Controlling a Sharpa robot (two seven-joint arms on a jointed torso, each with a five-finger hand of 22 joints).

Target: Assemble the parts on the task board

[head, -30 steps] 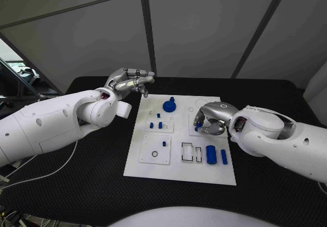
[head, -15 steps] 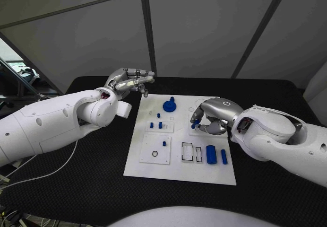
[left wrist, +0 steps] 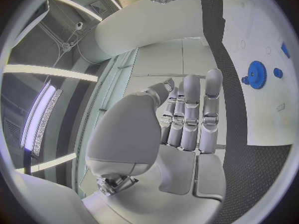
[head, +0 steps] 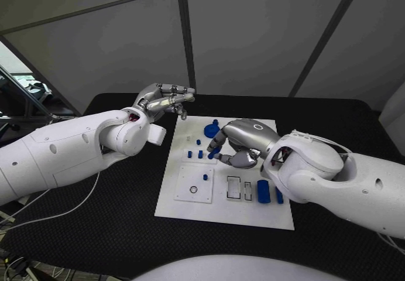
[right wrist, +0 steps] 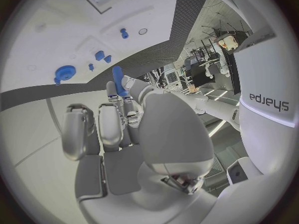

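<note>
The white task board [head: 221, 202] lies in the middle of the black table. My right hand [head: 240, 142] hovers over the board's upper middle and pinches a slim blue peg [right wrist: 117, 79] at its fingertips. The peg's tip [head: 214, 151] shows just right of two small blue pegs [head: 195, 154] standing in the board. A blue gear [head: 211, 128] sits at the board's far end. My left hand [head: 165, 99] is raised beyond the board's far left corner, fingers side by side, holding nothing.
Lower on the board are a small blue peg [head: 205, 177], a ring mark [head: 193, 189], two rectangular slots [head: 234, 187] and two blue cylinders [head: 263, 192] lying by the right edge. Black table [head: 101, 222] surrounds the board.
My right hand has moved left across the board with the blue peg, from the right side to beside the two small pegs. The left hand has stayed put.
</note>
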